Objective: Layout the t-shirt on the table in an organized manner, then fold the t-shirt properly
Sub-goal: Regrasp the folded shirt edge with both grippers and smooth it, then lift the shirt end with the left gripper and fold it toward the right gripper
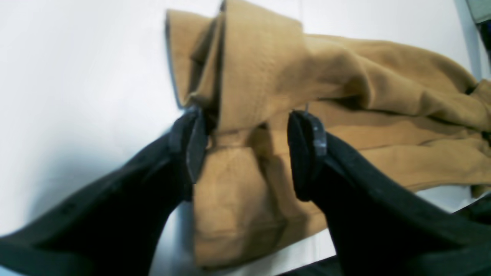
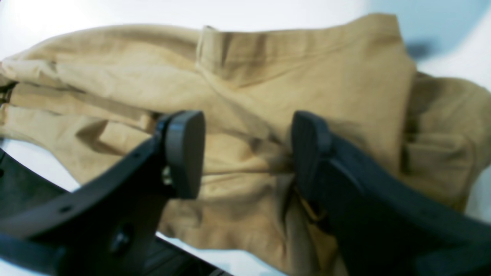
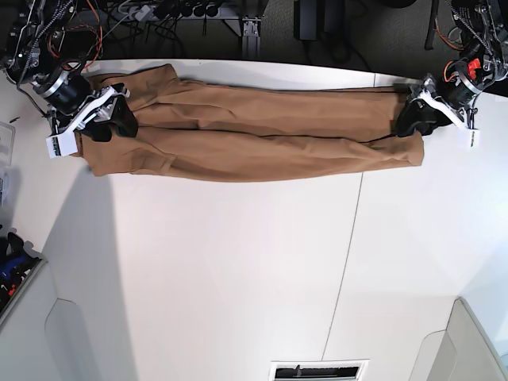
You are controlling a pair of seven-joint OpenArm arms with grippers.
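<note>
The tan-brown t-shirt lies stretched into a long, wrinkled band along the far side of the white table. My left gripper is at the band's right end in the base view. In the left wrist view it is open, its jaws straddling a raised fold of cloth. My right gripper is at the band's left end. In the right wrist view it is open just over the bunched cloth. No neck tag shows.
A thin dark seam crosses the table on the right. Cables and equipment lie beyond the far edge. A bin with a blue object stands at the left edge. White panels sit at the near corners.
</note>
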